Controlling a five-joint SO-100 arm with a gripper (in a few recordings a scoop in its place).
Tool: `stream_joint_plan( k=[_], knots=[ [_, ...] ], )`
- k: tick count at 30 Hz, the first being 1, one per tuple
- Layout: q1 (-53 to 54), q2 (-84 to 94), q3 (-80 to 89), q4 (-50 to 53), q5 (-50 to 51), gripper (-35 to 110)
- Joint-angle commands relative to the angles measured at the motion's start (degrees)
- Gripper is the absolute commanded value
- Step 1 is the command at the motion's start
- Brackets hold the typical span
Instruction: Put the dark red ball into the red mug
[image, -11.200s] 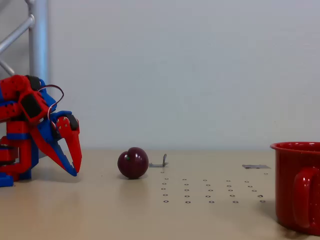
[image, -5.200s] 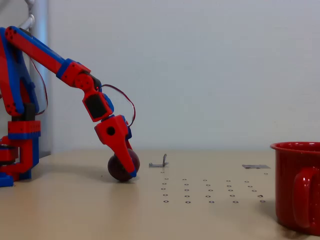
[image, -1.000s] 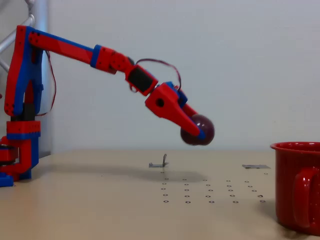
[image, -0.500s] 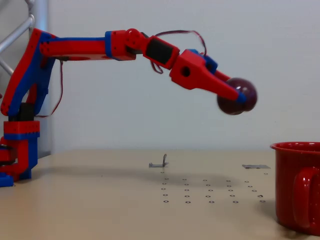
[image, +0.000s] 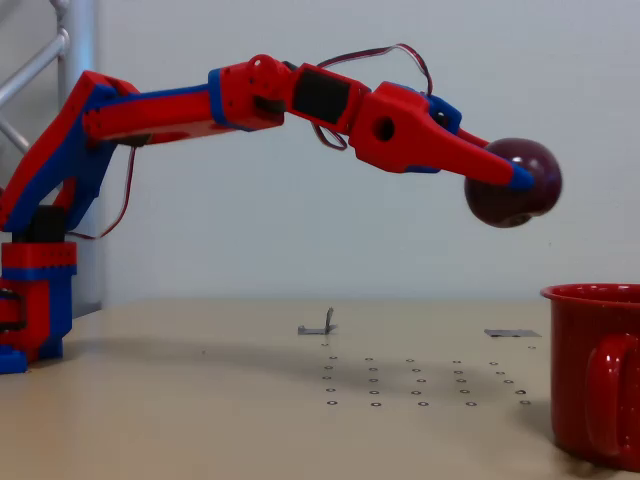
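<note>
Tool is clamped on the ball, up in the air just left of the mug rim, so I'd guess letting go now bounces it off the rim onto the bench.

Open air lay between the pincer, gripping the dark red ball, and the red mug below to its right. The counter beneath held a small metal bracket and a flat metal plate.
</note>
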Motion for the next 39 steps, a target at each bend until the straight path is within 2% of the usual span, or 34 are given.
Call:
stream_joint_plan(
  k=[1,5,11,17,22,31,37,39],
  knots=[
    [1.0,3.3,-9.1,-2.7,-0.8,19],
    [1.8,1.3,-12.5,-3.3,-1.5,20],
    [3.1,-0.7,-13.5,-9.3,0.4,32],
    [4.7,-2.6,-14.8,-11.3,2.4,36],
    [5.6,-2.9,-13.5,-11.3,0.1,36],
    [2.9,1.9,-8.9,-11.3,7.9,36],
    [2.5,3.1,-7.7,-11.1,9.4,35],
    [2.8,4.0,-8.5,-6.2,11.3,34]
  ],
)
